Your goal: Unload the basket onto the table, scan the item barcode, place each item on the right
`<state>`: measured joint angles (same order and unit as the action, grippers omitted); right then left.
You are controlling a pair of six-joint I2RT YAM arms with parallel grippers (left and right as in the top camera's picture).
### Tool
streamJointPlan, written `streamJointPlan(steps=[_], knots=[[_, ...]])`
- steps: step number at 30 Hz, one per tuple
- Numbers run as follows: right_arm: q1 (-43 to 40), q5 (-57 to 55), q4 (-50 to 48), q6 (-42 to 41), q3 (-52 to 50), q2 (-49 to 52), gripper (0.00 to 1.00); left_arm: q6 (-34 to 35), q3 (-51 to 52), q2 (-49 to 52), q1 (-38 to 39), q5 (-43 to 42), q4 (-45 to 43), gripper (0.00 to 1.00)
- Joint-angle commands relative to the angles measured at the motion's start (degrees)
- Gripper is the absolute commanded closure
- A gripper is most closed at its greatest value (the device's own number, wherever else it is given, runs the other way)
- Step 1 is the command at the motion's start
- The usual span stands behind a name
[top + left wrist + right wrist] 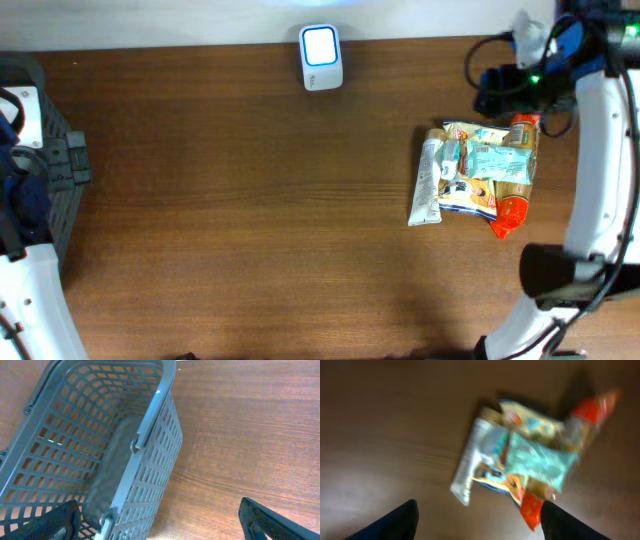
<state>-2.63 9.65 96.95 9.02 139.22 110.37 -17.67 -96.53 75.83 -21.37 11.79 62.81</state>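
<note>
Right claw (479,527) hangs spread wide and empty over the packet pile (478,172) near the table's right edge. Left claw (160,527) gapes too, by the basket (150,435). The stuff looks light, crinkly and slippery, so I'd pinch the white tube (428,182) mid-body.

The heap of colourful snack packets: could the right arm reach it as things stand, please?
Probably yes. The heap of colourful plastic packets lies uncovered on the brown wooden table, just beneath the open right pincer, and nothing stands between them.
</note>
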Motion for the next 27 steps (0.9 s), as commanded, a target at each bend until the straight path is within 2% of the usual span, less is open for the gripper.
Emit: streamJointPlan(steps=[1, 2, 6, 16, 21, 22, 23, 27], knots=[[7.6, 0.9, 0.4, 1.0, 4.5, -4.7, 0.15, -0.6, -0.3, -0.2, -0.2, -0.4, -0.1, 0.01], [10.2, 0.9, 0.4, 0.2, 4.6, -6.9, 0.01, -0.6, -0.3, -0.2, -0.2, -0.4, -0.1, 0.01], [16.6, 0.9, 0.3, -5.2, 4.6, -16.0, 0.01, -0.6, -0.3, -0.2, -0.2, -0.4, -0.1, 0.01], [16.8, -4.6, 0.3, -4.9, 4.6, -28.7, 0.01, -0.6, -0.3, -0.2, -0.2, -0.4, -0.1, 0.01], [16.8, -17.4, -1.6, -5.0, 1.5, -34.3, 0.01, -0.6, -0.3, -0.2, -0.2, -0.4, -0.1, 0.01], [16.8, -19.2, -3.3, -5.0, -0.7, -35.5, 0.01, -0.6, -0.3, -0.2, -0.2, -0.4, -0.1, 0.01], [16.8, -21.9, -8.2, -5.0, -7.3, -38.5, 0.01, -0.6, -0.3, -0.2, -0.2, -0.4, -0.1, 0.01], [10.3, -23.1, -35.8, -5.0, -40.3, -53.4, 0.01, -0.6, -0.3, -0.2, -0.2, -0.4, -0.1, 0.01]])
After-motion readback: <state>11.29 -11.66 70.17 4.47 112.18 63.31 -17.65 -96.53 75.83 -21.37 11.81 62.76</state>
